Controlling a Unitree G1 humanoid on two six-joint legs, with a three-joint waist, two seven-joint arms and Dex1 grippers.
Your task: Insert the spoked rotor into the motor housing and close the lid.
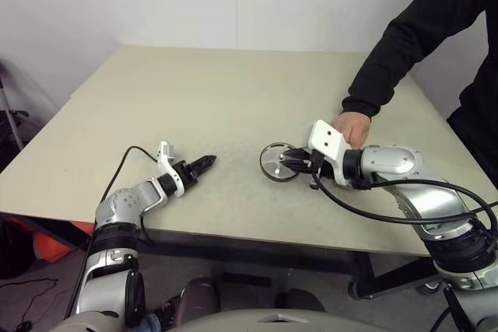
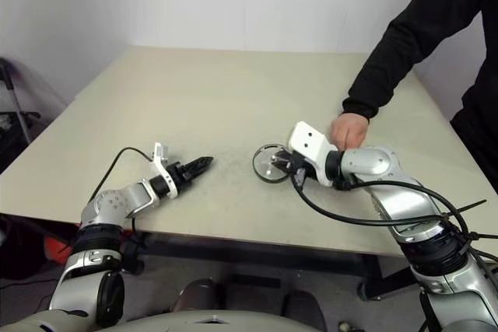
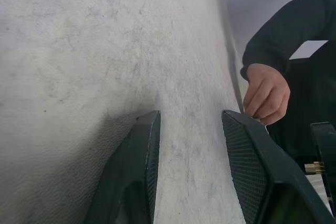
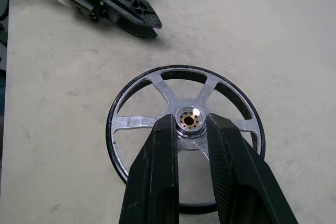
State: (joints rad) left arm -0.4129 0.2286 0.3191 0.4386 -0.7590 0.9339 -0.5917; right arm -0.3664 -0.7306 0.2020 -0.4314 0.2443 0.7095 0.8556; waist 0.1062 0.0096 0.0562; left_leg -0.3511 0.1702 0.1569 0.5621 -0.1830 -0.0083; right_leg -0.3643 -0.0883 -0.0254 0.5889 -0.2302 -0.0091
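Note:
The spoked rotor (image 1: pixel 272 162) is a black-rimmed wheel with silver spokes (image 4: pixel 137 123) and a brass hub, held just over the table right of centre. My right gripper (image 4: pixel 189 121) is shut on the spoked rotor, one finger on each side of the hub. My left gripper (image 1: pixel 208 162) lies low over the table to the rotor's left, pointing toward it, open with nothing between its fingers (image 3: pixel 142 150). The motor housing and its lid are out of view.
A person's hand (image 1: pixel 352 127) in a black sleeve is raised right behind my right wrist; the left wrist view shows that hand (image 3: pixel 268 93) too. The beige table (image 1: pixel 233 91) stretches bare toward the far wall. Black cables trail off both arms.

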